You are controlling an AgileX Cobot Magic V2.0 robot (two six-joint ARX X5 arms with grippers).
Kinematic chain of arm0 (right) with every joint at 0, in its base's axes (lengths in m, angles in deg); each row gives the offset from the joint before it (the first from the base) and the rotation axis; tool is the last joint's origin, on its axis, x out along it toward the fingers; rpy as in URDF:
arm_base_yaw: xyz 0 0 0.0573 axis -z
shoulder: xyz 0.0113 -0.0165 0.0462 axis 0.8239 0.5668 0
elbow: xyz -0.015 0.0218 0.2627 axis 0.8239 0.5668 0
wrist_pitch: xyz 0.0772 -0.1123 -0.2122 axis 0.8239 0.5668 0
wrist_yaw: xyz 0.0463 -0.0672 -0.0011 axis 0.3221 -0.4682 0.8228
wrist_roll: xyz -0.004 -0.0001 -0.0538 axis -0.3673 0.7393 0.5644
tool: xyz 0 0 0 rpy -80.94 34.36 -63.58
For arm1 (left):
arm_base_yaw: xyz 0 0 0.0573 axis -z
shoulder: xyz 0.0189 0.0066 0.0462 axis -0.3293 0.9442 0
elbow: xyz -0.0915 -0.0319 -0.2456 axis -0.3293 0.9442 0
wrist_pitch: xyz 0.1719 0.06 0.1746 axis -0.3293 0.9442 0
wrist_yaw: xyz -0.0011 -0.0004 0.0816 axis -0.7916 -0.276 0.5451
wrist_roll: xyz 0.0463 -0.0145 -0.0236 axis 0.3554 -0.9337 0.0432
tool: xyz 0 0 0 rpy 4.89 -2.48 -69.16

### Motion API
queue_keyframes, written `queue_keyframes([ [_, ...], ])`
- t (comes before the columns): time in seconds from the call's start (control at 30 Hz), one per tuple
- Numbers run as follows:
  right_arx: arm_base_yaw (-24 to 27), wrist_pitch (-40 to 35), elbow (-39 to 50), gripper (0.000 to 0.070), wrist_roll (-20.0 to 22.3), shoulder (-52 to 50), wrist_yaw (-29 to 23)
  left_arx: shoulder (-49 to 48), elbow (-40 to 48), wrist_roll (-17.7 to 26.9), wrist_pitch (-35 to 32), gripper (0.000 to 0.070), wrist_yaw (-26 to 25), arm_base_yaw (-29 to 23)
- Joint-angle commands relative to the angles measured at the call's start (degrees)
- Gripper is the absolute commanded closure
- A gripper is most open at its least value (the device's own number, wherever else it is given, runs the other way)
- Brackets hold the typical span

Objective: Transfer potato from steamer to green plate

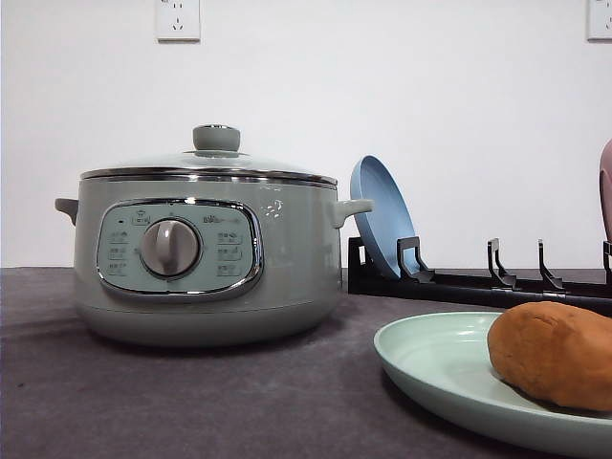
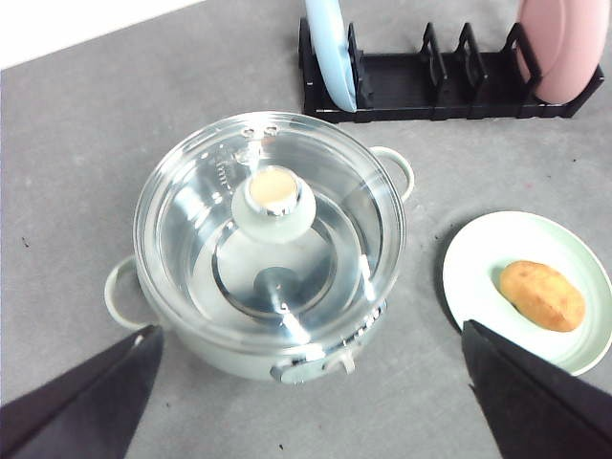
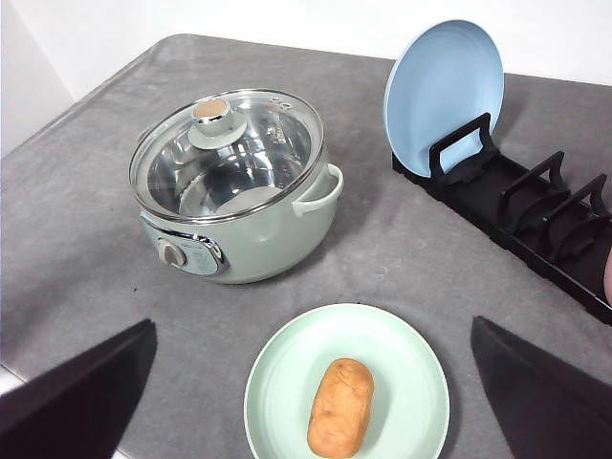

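Note:
The orange-brown potato (image 1: 555,352) (image 2: 542,295) (image 3: 340,407) lies on the pale green plate (image 1: 430,368) (image 2: 478,263) (image 3: 402,354), to the right of the steamer and in front of it. The sage-green steamer (image 1: 206,258) (image 2: 270,249) (image 3: 234,186) stands with its glass lid on, and only bare steel shows through the glass. My left gripper (image 2: 312,328) hangs high above the steamer, open, with nothing between its dark fingers (image 2: 86,397). My right gripper (image 3: 314,323) hovers over the plate and potato, open and empty, fingers (image 3: 545,392) wide apart.
Behind the plate runs a black dish rack (image 1: 478,282) (image 2: 440,86) (image 3: 535,220). It holds an upright blue plate (image 1: 381,215) (image 2: 330,48) (image 3: 445,96) and a pink plate (image 2: 564,43). The table (image 1: 143,402) is grey, with a wide bare stretch to the steamer's left.

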Motion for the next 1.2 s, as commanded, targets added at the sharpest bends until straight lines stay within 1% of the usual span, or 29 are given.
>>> queue_keyframes([
  [0.0, -0.3, -0.6, -0.8, 0.0035, -0.6, 0.4, 0.0, -3.7, 4.0, 0.5, -2.7, 0.0064, -0.1, 0.5],
  [0.2, -0.3, -0.6, -0.8, 0.0035, -0.6, 0.4, 0.0, -18.0, 20.4, 0.3, -11.9, 0.0064, -0.5, 0.5],
  [0.3, -0.3, -0.6, -0.8, 0.0035, -0.6, 0.4, 0.0, -24.0, 26.8, -1.3, -16.7, 0.0064, -0.5, 0.5],
  [0.37, -0.3, -0.5, -0.8, 0.0035, -0.6, 0.4, 0.0, -26.9, 29.8, -2.7, -18.3, 0.0064, -0.5, 0.5],
  [0.47, -0.3, -0.5, -0.8, 0.0035, -0.6, 0.4, 0.0, -29.2, 31.9, -4.3, -18.5, 0.0064, -0.5, 0.5],
  [0.6, -0.3, -0.5, -0.8, 0.0035, -0.6, 0.4, 0.0, -29.8, 32.1, -6.1, -18.8, 0.0064, -0.5, 0.5],
  [0.77, -0.3, -0.5, -0.8, 0.0036, -0.6, 0.4, 0.0, -29.7, 32.1, -6.5, -19.0, 0.0065, -0.5, 0.5],
  [0.8, -0.3, -0.5, -0.8, 0.0037, -0.6, 0.4, 0.0, -29.7, 32.1, -6.5, -19.0, 0.0082, -0.5, 0.5],
  [0.83, -0.3, -0.5, -0.8, 0.0059, -0.6, 0.4, 0.0, -29.7, 32.1, -6.4, -19.0, 0.0164, -0.5, 0.5],
  [0.87, -0.3, -0.5, -0.8, 0.0183, -0.6, 0.4, 0.1, -29.7, 32.1, -6.3, -18.8, 0.0363, -0.5, 0.5],
  [0.9, -0.3, -0.4, -0.8, 0.042, -0.6, 0.4, 0.2, -29.7, 32.1, -5.9, -18.5, 0.0609, -0.5, 0.5],
  [0.93, -0.3, -0.2, -0.8, 0.0643, -0.5, 0.4, 0.2, -29.7, 32.1, -5.7, -18.4, 0.0675, -0.5, 0.5],
  [0.97, -0.3, -0.1, -0.8, 0.0682, -0.6, 0.4, 0.2, -29.6, 32.1, -5.6, -18.3, 0.0686, -0.5, 0.5],
  [1.0, -0.3, -0.1, -0.8, 0.0676, -0.6, 0.4, 0.1, -29.6, 32.1, -5.6, -18.4, 0.07, -0.5, 0.5],
  [1.17, -0.3, -0.2, -0.8, 0.0678, -0.6, 0.4, 0.2, -29.8, 32.1, -5.8, -18.5, 0.07, -0.5, 0.5],
])
